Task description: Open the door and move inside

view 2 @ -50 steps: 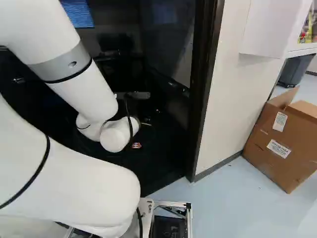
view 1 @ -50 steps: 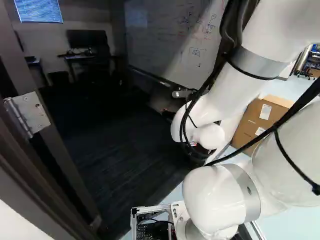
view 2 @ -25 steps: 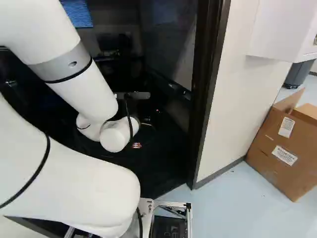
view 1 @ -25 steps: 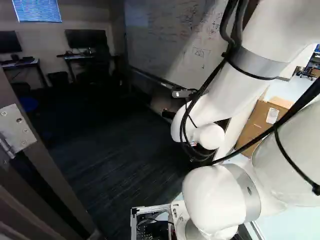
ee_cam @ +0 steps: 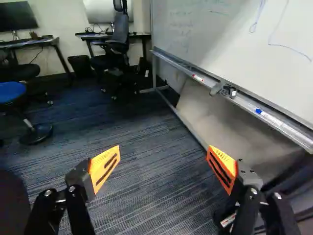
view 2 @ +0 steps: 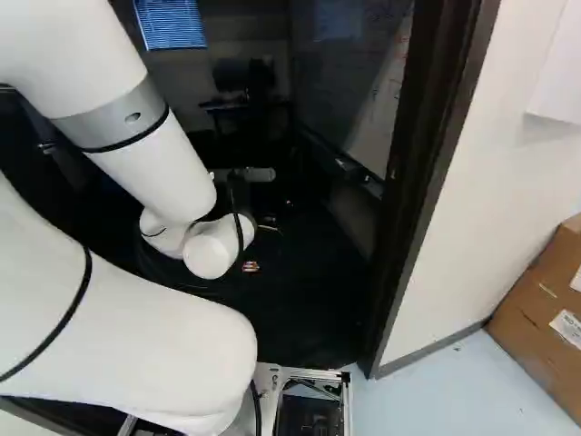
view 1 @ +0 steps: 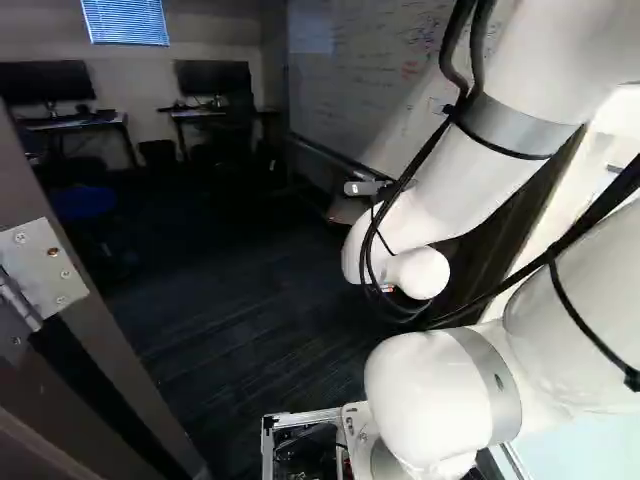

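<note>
The doorway stands open onto a dark-carpeted room. Its brown frame (view 2: 427,182) rises just right of my arm in the right base view. At the left of the left base view, a metal hinge (view 1: 45,270) sits on a brown upright; whether that is door edge or frame I cannot tell. My gripper (view 2: 250,266) is mostly hidden behind the wrist in the right base view, within the opening. From the wrist view, the gripper (ee_cam: 163,159) has its fingers wide apart, nothing between them and carpet beyond. A door handle shows dimly at the far left of the right base view.
A whiteboard (ee_cam: 205,36) with a marker tray (ee_cam: 239,98) runs along one side of the room. Desks, an office chair (ee_cam: 116,44) and a blue stool (ee_cam: 12,92) stand farther in. Outside, a cardboard box (view 2: 545,318) stands by the white wall (view 2: 508,182).
The base has moved, turning left and shifting toward the room; the frame and box now lie farther right in the right base view. My arm keeps its pose over its base joint.
</note>
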You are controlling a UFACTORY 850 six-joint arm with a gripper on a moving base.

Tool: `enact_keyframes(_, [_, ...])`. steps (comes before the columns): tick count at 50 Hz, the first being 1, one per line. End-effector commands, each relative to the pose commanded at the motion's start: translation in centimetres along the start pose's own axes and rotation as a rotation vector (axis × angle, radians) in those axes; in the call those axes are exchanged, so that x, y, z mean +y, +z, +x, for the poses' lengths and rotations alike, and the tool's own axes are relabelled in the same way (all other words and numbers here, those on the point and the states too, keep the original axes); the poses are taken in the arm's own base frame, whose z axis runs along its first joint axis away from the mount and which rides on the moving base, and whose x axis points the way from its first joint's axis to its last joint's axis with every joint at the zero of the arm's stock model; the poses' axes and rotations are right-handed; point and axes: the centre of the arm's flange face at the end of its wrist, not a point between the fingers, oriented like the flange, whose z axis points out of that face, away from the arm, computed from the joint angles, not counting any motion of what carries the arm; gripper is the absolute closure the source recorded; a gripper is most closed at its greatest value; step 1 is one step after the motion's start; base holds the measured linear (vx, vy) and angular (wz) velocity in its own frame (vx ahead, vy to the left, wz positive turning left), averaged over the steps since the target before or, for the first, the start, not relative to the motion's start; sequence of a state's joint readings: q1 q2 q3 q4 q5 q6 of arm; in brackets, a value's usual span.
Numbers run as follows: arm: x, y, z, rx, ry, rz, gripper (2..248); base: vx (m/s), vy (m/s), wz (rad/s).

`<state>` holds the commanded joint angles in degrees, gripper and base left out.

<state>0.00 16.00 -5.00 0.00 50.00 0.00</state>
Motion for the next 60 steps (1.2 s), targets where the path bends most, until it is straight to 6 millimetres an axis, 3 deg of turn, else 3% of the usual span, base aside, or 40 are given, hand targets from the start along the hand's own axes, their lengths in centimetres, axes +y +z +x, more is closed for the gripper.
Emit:
enact_keyframes(41, [0.00,0.00,0.00,0.000,0.000,0.000,3,0.142,0.060,0.303])
enact_keyframes(60, [0.00,0.00,0.00,0.000,0.000,0.000,3,0.127,0.007,0.004])
